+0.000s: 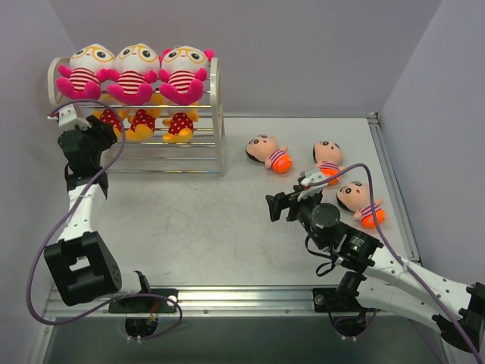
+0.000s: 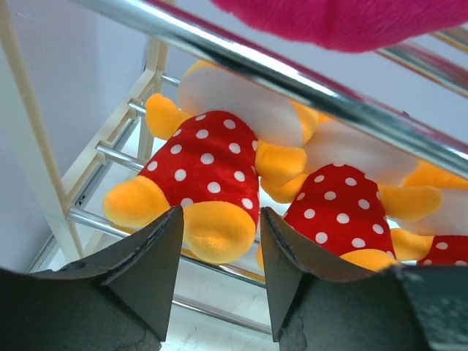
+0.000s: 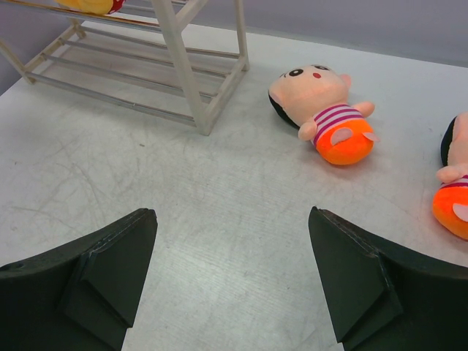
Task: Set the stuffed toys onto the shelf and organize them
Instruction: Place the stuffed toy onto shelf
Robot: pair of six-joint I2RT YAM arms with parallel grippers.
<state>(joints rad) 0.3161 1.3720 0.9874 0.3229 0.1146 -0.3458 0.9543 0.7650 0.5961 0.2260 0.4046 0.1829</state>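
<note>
The cream shelf stands at the back left. Three pink stuffed toys sit in a row on its top tier, and three yellow ones in red dotted dresses on the middle tier. My left gripper is at the shelf's left end. In the left wrist view it is open, its fingers either side of the leftmost yellow toy's foot. Three peach-faced toys lie on the table at the right. My right gripper hovers open and holds nothing, short of the nearest peach toy.
The shelf's bottom tier shows bare rods. A raised metal rim runs along the table's right side, and walls close in behind and at the right. A second peach toy shows at the right edge of the right wrist view.
</note>
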